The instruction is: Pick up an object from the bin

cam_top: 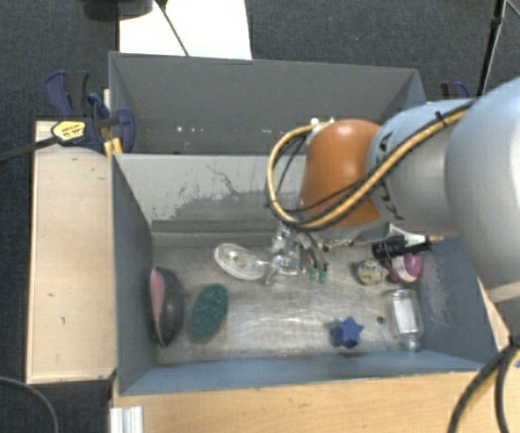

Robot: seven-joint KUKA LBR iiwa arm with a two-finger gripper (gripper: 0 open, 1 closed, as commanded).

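My gripper [298, 258] hangs low over the middle of the bin floor, under the orange wrist cover. A clear plastic piece, rounded like a spoon or small cup [237, 262], lies just left of it and reaches up to the fingertips. Small green bits [319, 275] sit right below the gripper. Whether anything is between the fingers is hidden.
A dark oval thing with a pink side [164, 305] and a green oval pad [208, 310] lie at the left. A blue star [346, 333], a clear small bottle [405, 317], a round brownish thing [369, 271] and a purple-black thing [408, 262] lie at the right.
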